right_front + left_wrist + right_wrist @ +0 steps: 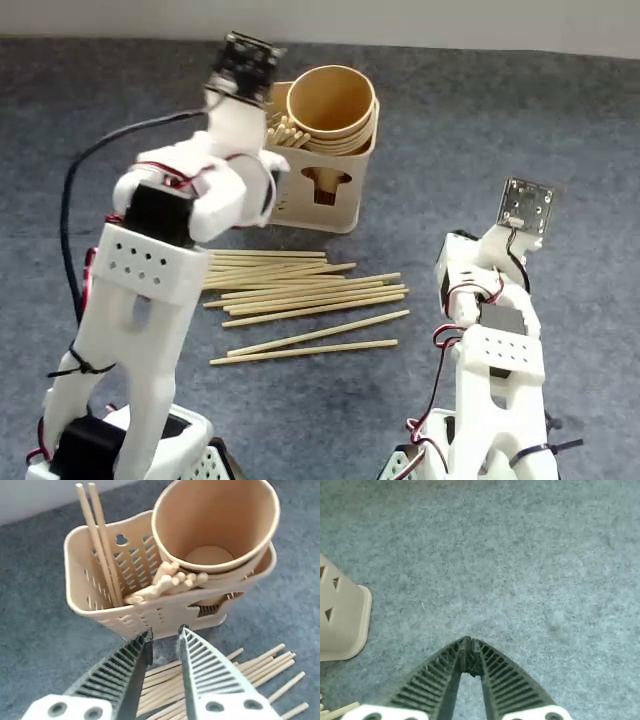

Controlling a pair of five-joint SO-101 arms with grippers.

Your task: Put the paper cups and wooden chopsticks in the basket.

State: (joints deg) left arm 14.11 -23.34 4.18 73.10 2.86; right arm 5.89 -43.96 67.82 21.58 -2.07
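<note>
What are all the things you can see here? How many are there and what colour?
basket: one, beige, at the far middle of the table.
paper cups: a stack of several, tan, standing in the basket; the exact number is hard to tell.
chopsticks in the basket: several, pale wood, beside the cups.
loose chopsticks: roughly a dozen, pale wood, lying on the table in front of the basket.
table cover: one, grey, under everything.
left gripper: one, black fingers, open and empty, close to the basket.
right gripper: one, black fingers, shut and empty, over bare cover beside the basket.
</note>
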